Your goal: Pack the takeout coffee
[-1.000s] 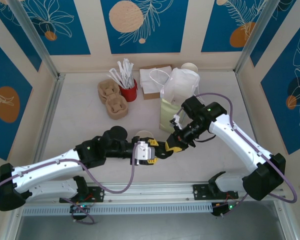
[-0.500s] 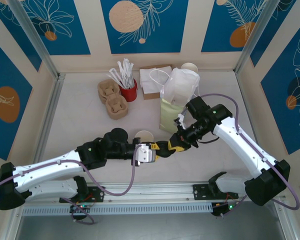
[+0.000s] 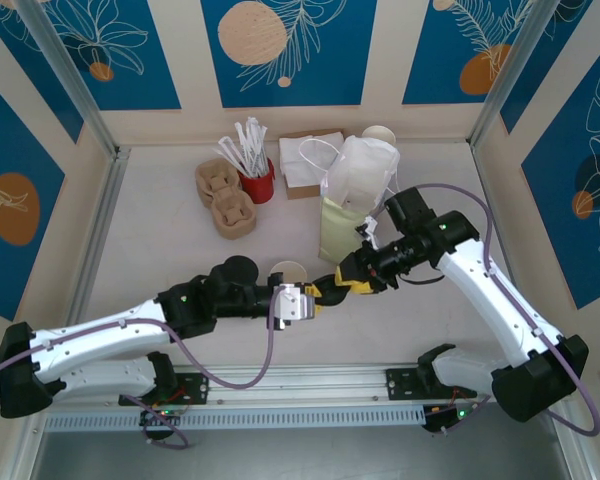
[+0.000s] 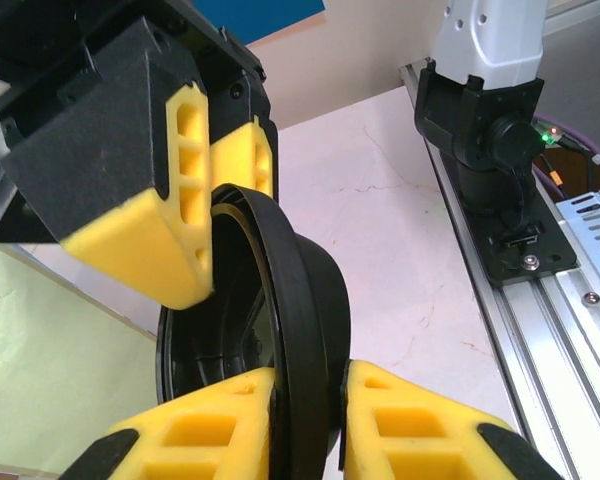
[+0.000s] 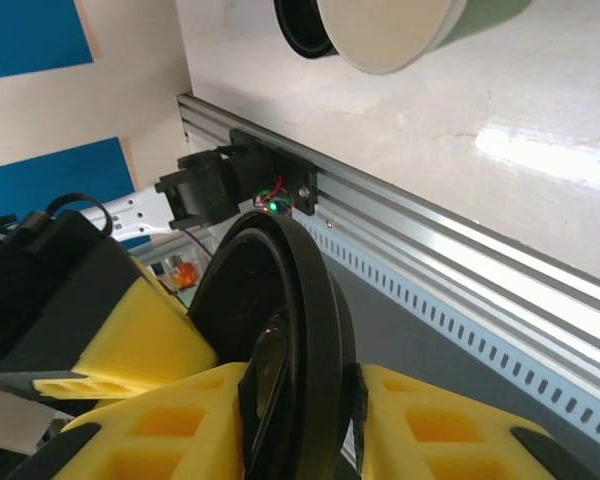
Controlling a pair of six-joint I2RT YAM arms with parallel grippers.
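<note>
My left tool (image 3: 318, 296) and right tool (image 3: 344, 285) are both clenched on one black lid (image 4: 302, 330), held on edge between them, probably a handover for capping the open takeout coffee cup (image 3: 289, 272) standing on the surface (image 3: 160, 250) just beyond my left tool.

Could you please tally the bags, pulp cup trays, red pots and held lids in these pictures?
Bag: 1, pale green bag
Pulp cup tray: 1
Red pot: 1
Held black lid: 1
Total: 4
</note>
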